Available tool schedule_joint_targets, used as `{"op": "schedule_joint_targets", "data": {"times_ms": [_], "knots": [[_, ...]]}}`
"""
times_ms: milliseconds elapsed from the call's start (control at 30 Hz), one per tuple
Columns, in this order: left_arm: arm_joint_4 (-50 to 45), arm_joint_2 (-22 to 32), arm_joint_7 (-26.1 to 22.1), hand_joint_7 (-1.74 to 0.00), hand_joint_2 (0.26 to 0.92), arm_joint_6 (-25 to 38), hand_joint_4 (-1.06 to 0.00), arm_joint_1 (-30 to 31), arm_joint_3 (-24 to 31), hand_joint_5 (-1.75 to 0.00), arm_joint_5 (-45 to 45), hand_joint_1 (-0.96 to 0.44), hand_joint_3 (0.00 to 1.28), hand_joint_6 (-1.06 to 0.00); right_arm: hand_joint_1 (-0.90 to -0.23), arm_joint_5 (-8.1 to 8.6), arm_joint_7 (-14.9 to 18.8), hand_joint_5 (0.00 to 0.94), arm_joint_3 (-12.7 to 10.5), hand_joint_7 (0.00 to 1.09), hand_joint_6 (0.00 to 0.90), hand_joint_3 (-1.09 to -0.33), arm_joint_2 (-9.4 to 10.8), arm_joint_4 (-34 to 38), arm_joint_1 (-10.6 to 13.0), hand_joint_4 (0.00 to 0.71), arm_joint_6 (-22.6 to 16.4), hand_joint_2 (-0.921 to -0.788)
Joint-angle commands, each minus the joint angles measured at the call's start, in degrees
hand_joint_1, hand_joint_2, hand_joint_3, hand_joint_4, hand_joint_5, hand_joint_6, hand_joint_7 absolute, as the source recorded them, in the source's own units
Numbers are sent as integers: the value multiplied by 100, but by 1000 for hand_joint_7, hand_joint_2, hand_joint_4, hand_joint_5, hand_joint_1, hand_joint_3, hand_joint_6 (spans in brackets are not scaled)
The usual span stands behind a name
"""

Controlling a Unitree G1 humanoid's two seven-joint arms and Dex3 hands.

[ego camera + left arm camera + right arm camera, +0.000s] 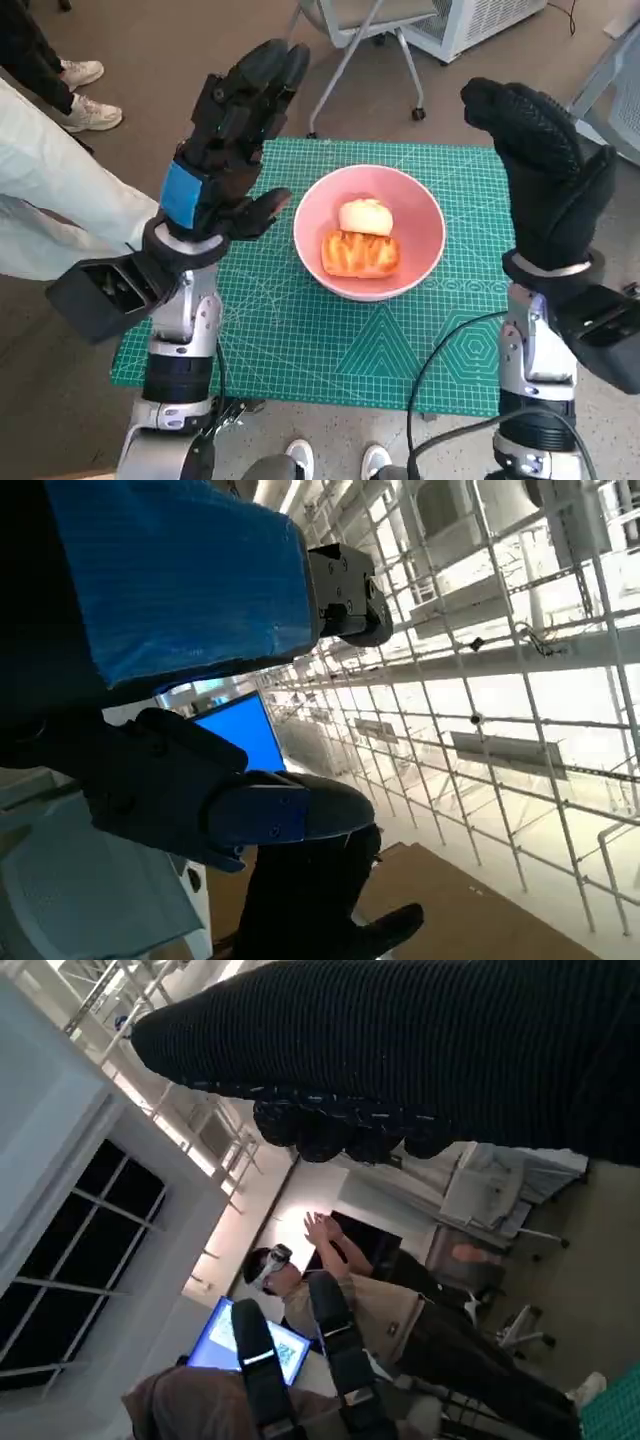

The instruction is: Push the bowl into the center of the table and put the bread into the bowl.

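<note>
In the head view a pink bowl (420,222) sits near the middle of the green cutting mat (300,340). Inside it lie a golden-brown bread (359,254) and a pale round bun (365,216). My left hand (232,140) is raised above the mat's left side, fingers spread, holding nothing. My right hand (545,165) is raised over the mat's right edge, fingers up and together, holding nothing. Both wrist views point up into the room and show neither bowl nor bread; my left hand (180,680) and my right hand (420,1060) fill much of them.
A person's pale trouser leg (60,210) and shoes (85,95) are at the left. A chair base (370,40) stands beyond the table. A black cable (440,360) hangs over the mat's near right edge. The right wrist view shows a person wearing a headset (330,1280).
</note>
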Motion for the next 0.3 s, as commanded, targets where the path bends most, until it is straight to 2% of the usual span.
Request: {"op": "schedule_joint_targets", "data": {"times_ms": [33,300], "knots": [[12,-31,34,-535,921,-3,-128,77,-11,-13,-57,-680,422,1,-682,-64,15,5,12,503,100,-748,-95,-49,95,200,88,-921],[-87,-54,34,-508,921,97,-130,129,-27,-12,-117,-682,420,1,-681,-130,-7,4,14,498,102,-748,-138,-39,73,200,83,-921]]}}
